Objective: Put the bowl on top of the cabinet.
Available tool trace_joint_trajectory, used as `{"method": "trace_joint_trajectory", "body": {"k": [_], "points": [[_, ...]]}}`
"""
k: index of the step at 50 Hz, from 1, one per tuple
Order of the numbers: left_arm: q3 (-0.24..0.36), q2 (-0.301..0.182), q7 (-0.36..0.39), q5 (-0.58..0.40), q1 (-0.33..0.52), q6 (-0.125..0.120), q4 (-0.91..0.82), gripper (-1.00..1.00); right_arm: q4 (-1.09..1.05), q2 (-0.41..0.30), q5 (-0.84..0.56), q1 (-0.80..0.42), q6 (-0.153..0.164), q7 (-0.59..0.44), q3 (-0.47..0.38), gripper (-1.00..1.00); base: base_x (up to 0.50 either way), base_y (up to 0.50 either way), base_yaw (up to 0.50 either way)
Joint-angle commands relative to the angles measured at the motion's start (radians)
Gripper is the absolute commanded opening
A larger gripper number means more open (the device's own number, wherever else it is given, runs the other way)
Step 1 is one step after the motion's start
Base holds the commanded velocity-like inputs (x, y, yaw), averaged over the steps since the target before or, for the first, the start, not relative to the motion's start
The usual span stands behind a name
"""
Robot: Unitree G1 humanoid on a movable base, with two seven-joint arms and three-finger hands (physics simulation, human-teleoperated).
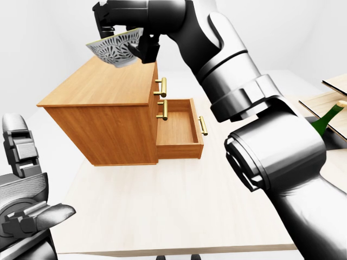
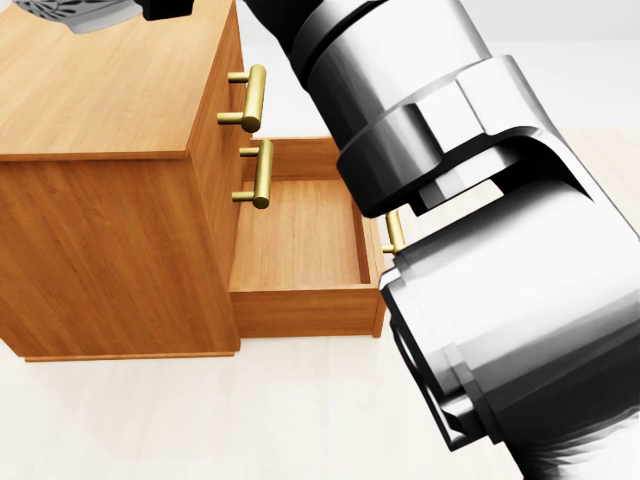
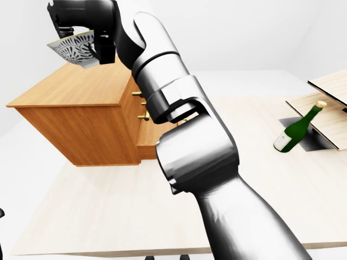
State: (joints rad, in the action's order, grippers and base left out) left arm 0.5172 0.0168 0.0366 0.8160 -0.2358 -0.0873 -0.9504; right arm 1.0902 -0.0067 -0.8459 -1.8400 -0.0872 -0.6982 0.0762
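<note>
Biggest thing here is the pale wood desk [image 1: 162,211], and everything else sits on it. Next is the robot's chrome right arm [image 1: 276,157], which swings in from the right of the left-eye view and blocks a big chunk of the head view.

The wooden cabinet [image 1: 108,116] sits toward the left of the desk. Its bottom drawer [image 1: 179,151] is pulled out and looks empty inside. The drawers above it are shut.

The left hand [image 1: 24,216] sits low in the bottom-left corner of the left-eye view. Its fingers are spread and it's holding nothing, well away from the cabinet.

The patterned black-and-white bowl [image 1: 115,50] is up in the air over the cabinet's top, at the end away from the drawer side. It's tilted, with the rim tipped up on the right. It doesn't look set down on the wood, though the angle makes that hard to call. The black right hand [image 1: 130,24] is clamped on the bowl's rim, with one finger [image 1: 145,50] down its right side.

A green wine bottle [image 3: 295,130] leans way off on the right of the desk.

The smallest bits are the brass drawer handles [image 2: 255,98].
</note>
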Motion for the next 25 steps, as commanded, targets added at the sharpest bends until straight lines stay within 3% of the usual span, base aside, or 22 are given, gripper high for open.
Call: {"method": "trace_joint_trajectory", "body": {"k": [1,25], "points": [[0.005,-0.003,-0.005,0.006,0.002,0.0,-0.002,1.0,-0.014,-0.013,-0.016,-0.001,0.0,0.0,-0.02,-1.0,0.0,0.0,0.0],[-0.005,0.003,0.003,-0.004,-0.003,0.0,0.001,1.0,-0.111,-0.014,-0.015,0.103,0.0,0.0,-0.005,-1.0,0.0,0.0,0.0]]}}
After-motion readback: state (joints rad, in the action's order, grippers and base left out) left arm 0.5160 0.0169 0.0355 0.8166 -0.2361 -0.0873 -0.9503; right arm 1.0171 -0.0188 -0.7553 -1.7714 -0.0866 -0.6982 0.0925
